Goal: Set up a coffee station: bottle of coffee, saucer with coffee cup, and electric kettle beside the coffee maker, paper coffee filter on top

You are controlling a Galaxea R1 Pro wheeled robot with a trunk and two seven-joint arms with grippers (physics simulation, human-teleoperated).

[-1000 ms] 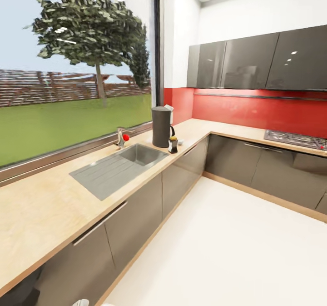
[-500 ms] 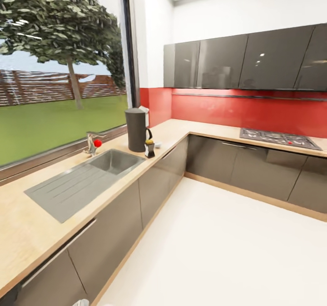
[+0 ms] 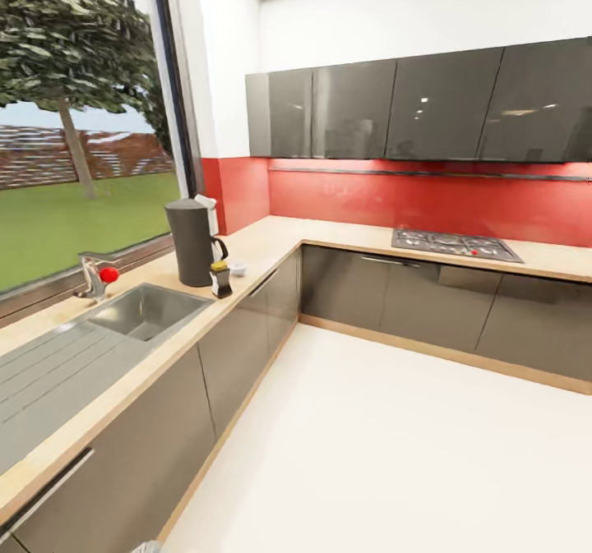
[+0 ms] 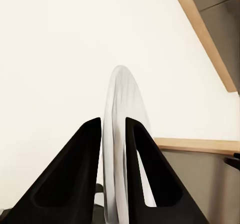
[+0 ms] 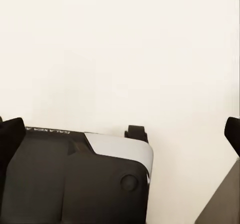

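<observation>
The dark grey coffee maker (image 3: 193, 242) stands on the beige kitchen countertop (image 3: 263, 245), right of the sink. The bottle of coffee (image 3: 220, 278), yellow-capped, stands just in front of it, and a small white coffee cup (image 3: 238, 269) sits beside that. A thin dark kitchen shelf (image 3: 427, 173) runs along the red wall under the cabinets. In the left wrist view my left gripper (image 4: 114, 121) is shut on the white saucer (image 4: 122, 99), seen edge-on above the pale floor. My right gripper (image 5: 122, 128) is spread wide open, with nothing between its fingers.
A steel sink (image 3: 144, 311) with a drainer and a red-knobbed tap (image 3: 96, 276) is set into the countertop at the left. A gas hob (image 3: 456, 245) lies on the far counter run. Dark glossy wall cabinets (image 3: 411, 105) hang above. A wide white floor (image 3: 395, 446) spreads ahead.
The head camera has turned to the right, so the sink, coffee maker and bottle sit further left in the picture. Nothing on the counter has moved.
</observation>
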